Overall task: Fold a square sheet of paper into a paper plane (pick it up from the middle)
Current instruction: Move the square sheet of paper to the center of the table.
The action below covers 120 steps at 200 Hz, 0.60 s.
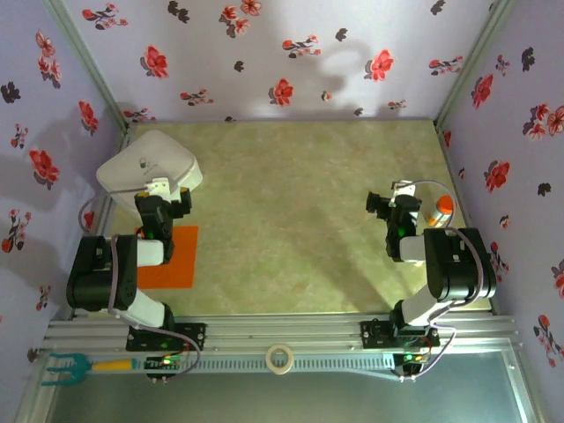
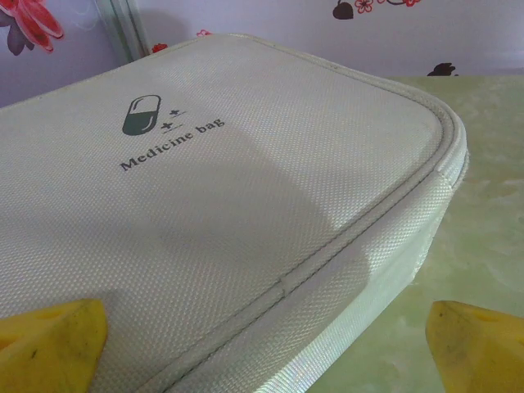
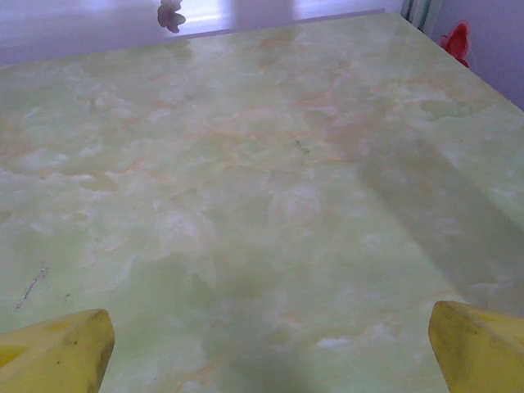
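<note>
Counts: two black arms, two hands, one paper sheet, one bag, one bottle, one tape ring, one fork tool.

Far left, on the metal rail at the near edge: one teal plastic fork-shaped tool with a yellow handle (image 1: 66,366), lying flat.

Near left on the green marbled bench (image 1: 291,220): one square sheet of thin bright orange paper (image 1: 176,264), flat and unfolded, with its left part hidden under the left arm.

Beyond it, at the far left: one white woven-fabric medicine bag with rounded corners (image 1: 145,167). The left wrist view shows its piped seam, a capsule logo and the print "Medicine bag" (image 2: 246,213). It looks shut, so its contents can't be seen.

The left hand (image 1: 169,192) sits at the bag's near edge. Its yellow fingertips (image 2: 53,344) are spread wide and it is released, gripping nothing.

Centre, on the rail: one pale tape ring (image 1: 281,358), lying flat.

Right side: the right hand (image 1: 388,201) is over bare bench. Its yellow fingertips (image 3: 57,352) are wide apart and it is released, gripping nothing.

Just right of it: one small orange-capped bottle (image 1: 438,210), upright near the flowered wall.
</note>
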Each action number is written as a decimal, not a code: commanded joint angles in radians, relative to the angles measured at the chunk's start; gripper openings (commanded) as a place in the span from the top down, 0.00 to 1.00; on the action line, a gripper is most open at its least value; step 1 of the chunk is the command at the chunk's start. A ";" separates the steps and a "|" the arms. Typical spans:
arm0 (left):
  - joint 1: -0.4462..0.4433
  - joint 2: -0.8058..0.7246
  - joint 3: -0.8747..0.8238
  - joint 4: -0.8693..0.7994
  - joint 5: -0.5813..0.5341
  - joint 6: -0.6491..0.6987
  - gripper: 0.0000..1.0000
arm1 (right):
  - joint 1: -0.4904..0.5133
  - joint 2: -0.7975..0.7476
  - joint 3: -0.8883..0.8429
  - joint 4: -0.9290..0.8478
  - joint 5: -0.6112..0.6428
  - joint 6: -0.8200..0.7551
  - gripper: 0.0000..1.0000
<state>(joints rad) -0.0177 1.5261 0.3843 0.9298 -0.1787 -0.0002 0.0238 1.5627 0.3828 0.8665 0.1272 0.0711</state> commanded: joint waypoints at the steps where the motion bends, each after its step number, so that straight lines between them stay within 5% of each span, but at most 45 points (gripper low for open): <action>1: -0.004 0.018 0.007 -0.034 0.032 0.002 0.00 | -0.007 -0.004 0.015 0.003 0.017 0.007 0.01; 120: 0.005 0.019 0.009 -0.041 0.039 -0.006 0.00 | -0.019 -0.001 0.019 -0.001 0.000 0.016 0.01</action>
<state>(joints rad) -0.0166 1.5261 0.3843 0.9283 -0.1745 -0.0002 0.0109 1.5627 0.3832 0.8661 0.1268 0.0753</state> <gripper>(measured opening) 0.998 0.992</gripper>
